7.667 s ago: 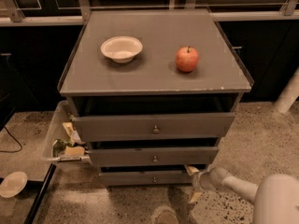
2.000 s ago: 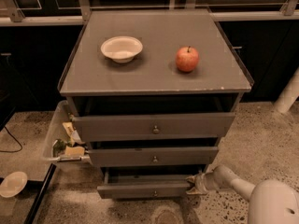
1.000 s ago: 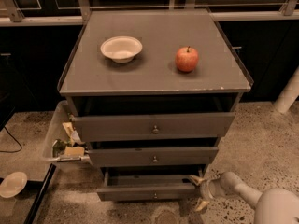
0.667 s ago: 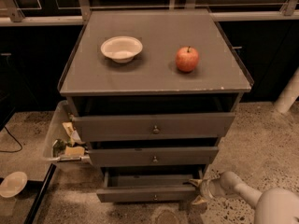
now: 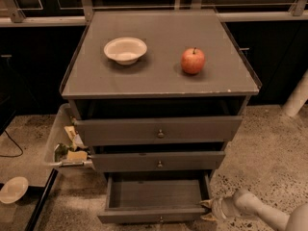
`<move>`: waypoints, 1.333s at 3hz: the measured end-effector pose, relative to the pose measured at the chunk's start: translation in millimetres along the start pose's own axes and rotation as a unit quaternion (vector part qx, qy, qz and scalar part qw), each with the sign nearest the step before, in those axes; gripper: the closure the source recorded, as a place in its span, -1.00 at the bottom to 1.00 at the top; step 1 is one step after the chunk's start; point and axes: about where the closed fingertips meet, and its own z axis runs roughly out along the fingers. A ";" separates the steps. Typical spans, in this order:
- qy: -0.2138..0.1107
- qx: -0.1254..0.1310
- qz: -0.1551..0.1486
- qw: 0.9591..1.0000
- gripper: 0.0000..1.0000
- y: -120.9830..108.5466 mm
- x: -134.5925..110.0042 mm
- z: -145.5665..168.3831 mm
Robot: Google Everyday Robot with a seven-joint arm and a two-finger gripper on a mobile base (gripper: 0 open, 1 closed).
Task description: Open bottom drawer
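Note:
The bottom drawer (image 5: 154, 214) is the lowest of three grey drawers in the cabinet. It stands pulled out, and its grey tray (image 5: 156, 192) shows empty inside. Its small knob (image 5: 160, 220) is at the frame's lower edge. My gripper (image 5: 208, 211) is at the drawer's right front corner, at the lower right. The white arm (image 5: 260, 211) runs off to the right behind it. The middle drawer (image 5: 158, 161) and top drawer (image 5: 158, 130) sit above.
A white bowl (image 5: 125, 49) and a red apple (image 5: 193, 60) rest on the cabinet top (image 5: 159, 76). A clear bin (image 5: 65, 146) with litter stands left of the cabinet. A white plate (image 5: 13, 189) lies on the speckled floor at left. A white post (image 5: 296, 97) stands at right.
The bottom drawer has slid out towards the camera since the earliest frame. My gripper has moved with its right front corner, forward and down.

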 end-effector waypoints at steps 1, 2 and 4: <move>0.001 -0.001 -0.004 1.000 0.65 6.4 -1.1 -3.1; 0.001 -0.001 -0.004 1.000 0.19 6.4 -1.1 -3.0; 0.001 -0.001 -0.004 1.000 -0.74 6.4 -1.2 -3.1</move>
